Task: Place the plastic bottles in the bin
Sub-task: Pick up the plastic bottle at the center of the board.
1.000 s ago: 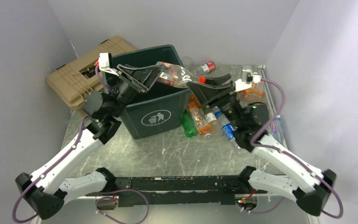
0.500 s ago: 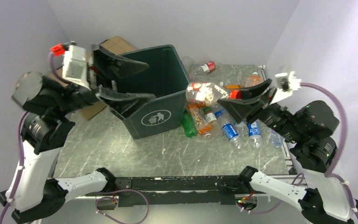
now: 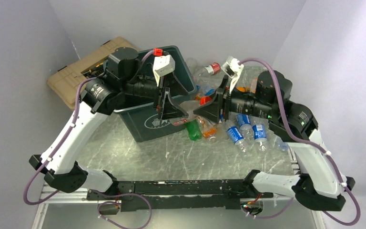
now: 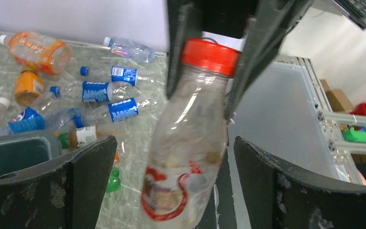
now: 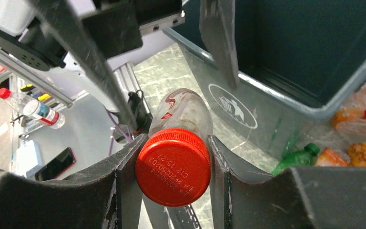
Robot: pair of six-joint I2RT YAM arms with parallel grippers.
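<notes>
A clear plastic bottle with a red cap and a red label hangs level in the air before the dark green bin. My right gripper is shut on its cap; in the top view that gripper sits right of the bin's front corner. The left gripper is open, its fingers standing wide on both sides of the bottle's lower body without touching it. In the top view the left gripper faces the right one, with the bottle between them. Several more bottles lie on the table.
A tan ribbed case lies behind the bin on the left. A green bottle and orange bottles lie by the bin's right side, and a red-capped bottle at the back. White walls close in both sides.
Both arms have swung inward from the sides. The right gripper carried the red-capped bottle left and down, and the open left gripper came across the bin's front until its fingers flank the bottle.
</notes>
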